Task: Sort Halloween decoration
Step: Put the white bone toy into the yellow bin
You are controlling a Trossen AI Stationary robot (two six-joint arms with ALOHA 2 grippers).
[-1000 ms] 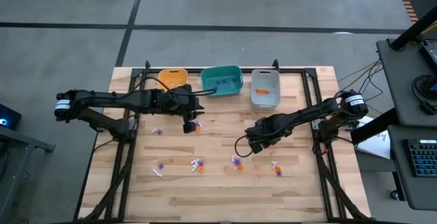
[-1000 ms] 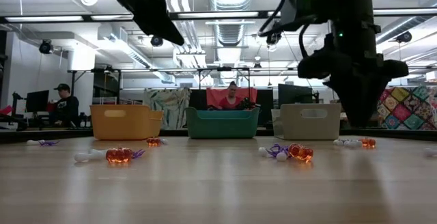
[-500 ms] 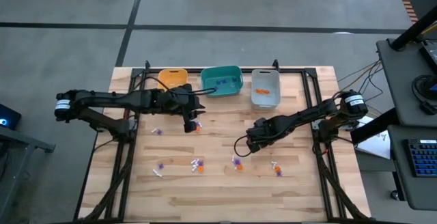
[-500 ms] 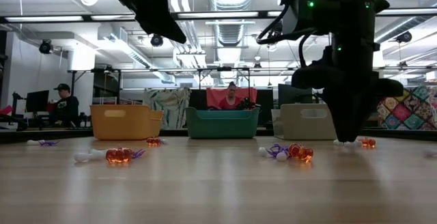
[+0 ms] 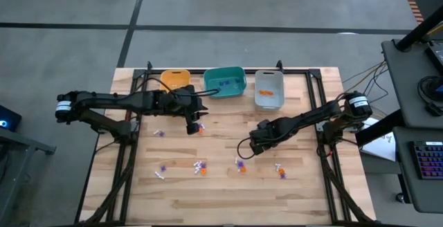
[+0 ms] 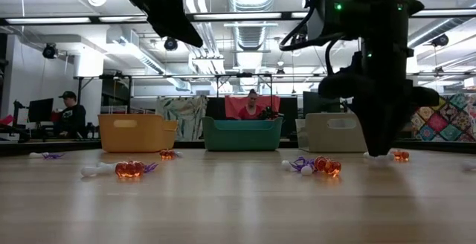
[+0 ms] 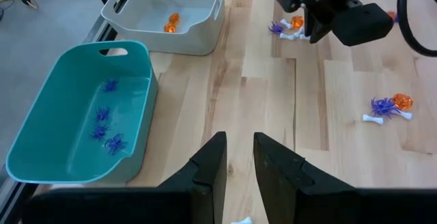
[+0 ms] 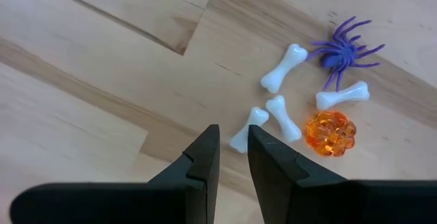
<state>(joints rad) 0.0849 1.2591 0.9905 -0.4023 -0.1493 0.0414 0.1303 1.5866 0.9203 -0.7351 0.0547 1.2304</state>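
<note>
The right gripper (image 8: 231, 157) hovers just above a cluster of small white plastic bones (image 8: 283, 68), a purple spider (image 8: 341, 52) and an orange pumpkin (image 8: 328, 131) on the wooden counter (image 8: 102, 80), jaws nearly closed and empty. They should probably widen, straddle 1 bone only, then clench. The left gripper (image 7: 235, 156), narrowly parted and empty, waits near the teal plastic bin (image 7: 41, 142).

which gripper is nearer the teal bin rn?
Left. The left gripper hangs just in front of the teal bin; the right gripper sits farther out, mid-table over scattered trinkets.

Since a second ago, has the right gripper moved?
Yes. In the low view the right gripper has dropped toward the tabletop and shifted slightly left, its tips now near table level. The left gripper waits near the bins.
</note>
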